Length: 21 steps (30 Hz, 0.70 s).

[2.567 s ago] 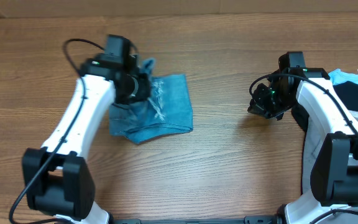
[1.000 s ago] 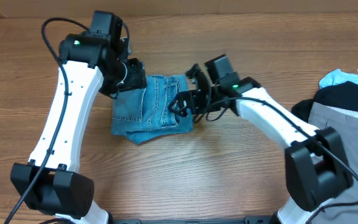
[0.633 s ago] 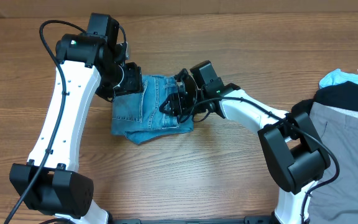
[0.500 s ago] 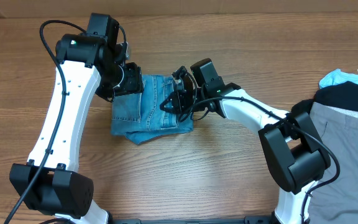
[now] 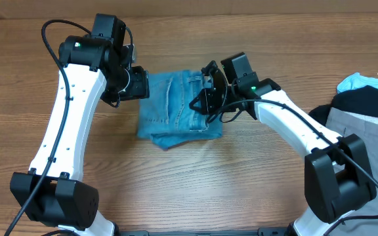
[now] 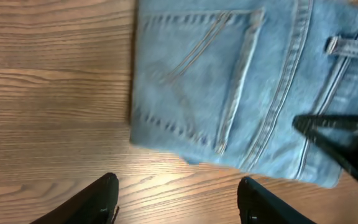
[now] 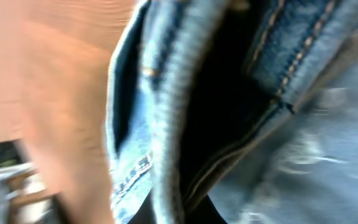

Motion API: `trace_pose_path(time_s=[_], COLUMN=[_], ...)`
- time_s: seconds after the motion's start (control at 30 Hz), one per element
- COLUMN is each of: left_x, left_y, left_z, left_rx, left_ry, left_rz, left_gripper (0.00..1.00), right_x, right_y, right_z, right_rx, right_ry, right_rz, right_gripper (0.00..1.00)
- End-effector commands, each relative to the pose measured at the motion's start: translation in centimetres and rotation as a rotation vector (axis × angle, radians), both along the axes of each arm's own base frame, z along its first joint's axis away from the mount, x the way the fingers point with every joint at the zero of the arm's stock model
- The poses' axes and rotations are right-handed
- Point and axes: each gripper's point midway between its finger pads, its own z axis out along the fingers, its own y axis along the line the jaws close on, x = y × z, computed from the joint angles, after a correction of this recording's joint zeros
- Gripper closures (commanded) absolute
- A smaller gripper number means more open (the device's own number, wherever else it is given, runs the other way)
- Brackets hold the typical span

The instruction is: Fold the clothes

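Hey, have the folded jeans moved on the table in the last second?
Yes. The jeans slid toward the clothes pile on the right, pulled by the right gripper, which is shut on their edge.

I read the jeans [image 5: 176, 105] as matt light-blue denim cloth, coarse-woven, with raised seam stitching. The table [image 5: 241, 190] shows smooth wood grain with a slight sheen. The arm shells [image 5: 67, 124] are glossy white plastic.
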Motion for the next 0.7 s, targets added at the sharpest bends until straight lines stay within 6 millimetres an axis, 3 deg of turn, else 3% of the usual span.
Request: trace_pose_path(time_s=[0.0,0.1,0.23,0.27,0.33,0.4,0.47,0.67], left_x=[0.1,0.1,0.0,0.0,0.0,-0.1,-0.1,-0.1], left_y=[0.3,0.3,0.4,0.4,0.4,0.4,0.4,0.4], left_z=[1.5,1.5,1.5,1.5,1.4,1.4,1.4,1.4], left_rx=[0.012,0.013,0.013,0.013,0.013,0.013,0.014,0.014], left_ry=[-0.053,-0.052,-0.048,-0.048,-0.046,-0.044,-0.042,-0.044], left_rz=[-0.011,-0.011,-0.011,-0.011,-0.011,-0.011,-0.012,-0.012], left_gripper=[0.35,0.34,0.34,0.34,0.34,0.34,0.34,0.33], right_x=[3.5,5.1,5.5,5.4,5.3,4.9,4.8,4.6], right_y=[-4.3,-7.3,-9.4,-9.9,-10.7,-11.6,-12.2,-13.7], right_z=[-2.5,-4.8,-7.6,-8.6,-10.1,-11.0,-10.8,-6.6], right_rx=[-0.261,-0.422,-0.494,-0.505,-0.514,-0.526,-0.521,-0.455], right_ry=[-0.135,-0.164,-0.112,-0.081,-0.032,0.006,0.024,0.034], right_rz=[-0.135,-0.245,-0.298,-0.317,-0.344,-0.353,-0.362,-0.346], right_gripper=[0.96,0.96,0.96,0.91,0.6,0.45,0.32,0.33])
